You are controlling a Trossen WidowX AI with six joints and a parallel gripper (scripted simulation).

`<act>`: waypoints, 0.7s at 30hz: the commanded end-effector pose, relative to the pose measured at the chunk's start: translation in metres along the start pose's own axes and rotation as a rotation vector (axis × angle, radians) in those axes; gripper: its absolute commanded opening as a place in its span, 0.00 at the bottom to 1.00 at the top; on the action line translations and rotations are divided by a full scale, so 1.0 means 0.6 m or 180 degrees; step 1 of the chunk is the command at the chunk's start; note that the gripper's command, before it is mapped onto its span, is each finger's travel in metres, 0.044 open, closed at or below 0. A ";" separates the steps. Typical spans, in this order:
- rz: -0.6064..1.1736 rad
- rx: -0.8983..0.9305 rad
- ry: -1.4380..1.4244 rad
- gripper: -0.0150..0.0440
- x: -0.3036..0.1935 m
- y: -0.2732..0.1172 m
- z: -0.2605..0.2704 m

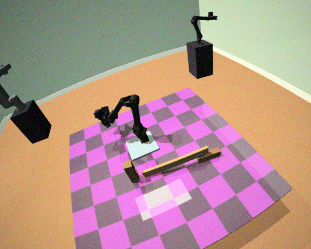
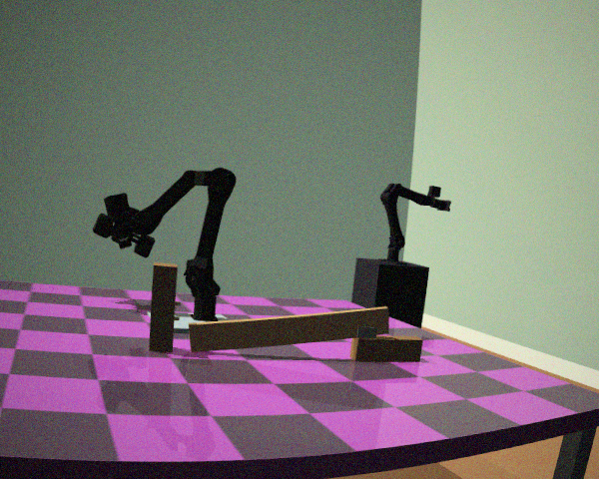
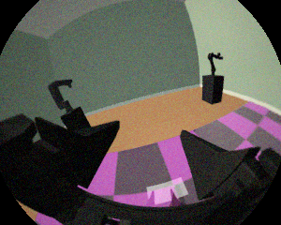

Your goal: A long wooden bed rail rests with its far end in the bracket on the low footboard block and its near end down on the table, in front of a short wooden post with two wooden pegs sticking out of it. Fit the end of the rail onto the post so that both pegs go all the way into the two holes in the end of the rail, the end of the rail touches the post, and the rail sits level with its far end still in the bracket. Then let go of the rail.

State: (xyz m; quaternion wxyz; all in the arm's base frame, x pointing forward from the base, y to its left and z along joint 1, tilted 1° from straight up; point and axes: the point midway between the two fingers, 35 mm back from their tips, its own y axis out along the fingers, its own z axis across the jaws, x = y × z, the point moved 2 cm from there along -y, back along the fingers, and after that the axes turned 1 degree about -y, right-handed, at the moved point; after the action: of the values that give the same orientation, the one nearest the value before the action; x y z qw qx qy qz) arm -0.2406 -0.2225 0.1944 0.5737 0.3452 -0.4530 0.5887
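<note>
The long wooden rail [image 1: 174, 162] [image 2: 279, 330] slopes, its far end raised in the bracket [image 2: 366, 332] on the low footboard block [image 1: 216, 152] [image 2: 387, 350]. Its near end is down on the table, a short gap from the upright wooden post [image 1: 130, 171] [image 2: 163, 309]. Small pegs [image 1: 136, 171] stick out of the post toward the rail. The holes in the rail's end cannot be made out. My gripper [image 1: 101, 119] [image 2: 123, 237] [image 3: 151, 129] is open and empty, high up behind and left of the post, away from the rail. The wrist view shows neither rail nor post.
The arm's base stands on a pale plate [image 1: 142, 149] behind the post and rail. The table has a pink and grey checkered top [image 1: 212, 195] [image 2: 248, 396]. Two other arms stand on black pedestals [image 1: 31, 123] [image 1: 199, 60] beyond the table.
</note>
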 end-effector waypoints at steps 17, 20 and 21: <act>0.0843 0.1923 -0.1434 1.00 -0.082 -0.224 0.168; 0.0966 0.2406 -0.1737 1.00 -0.096 -0.292 0.188; 0.1001 0.2574 -0.1841 1.00 -0.099 -0.316 0.193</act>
State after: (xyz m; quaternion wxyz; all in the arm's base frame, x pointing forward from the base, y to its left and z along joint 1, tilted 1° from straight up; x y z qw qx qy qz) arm -0.1005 -0.3492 0.2026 0.2261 0.5722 -0.4056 0.6759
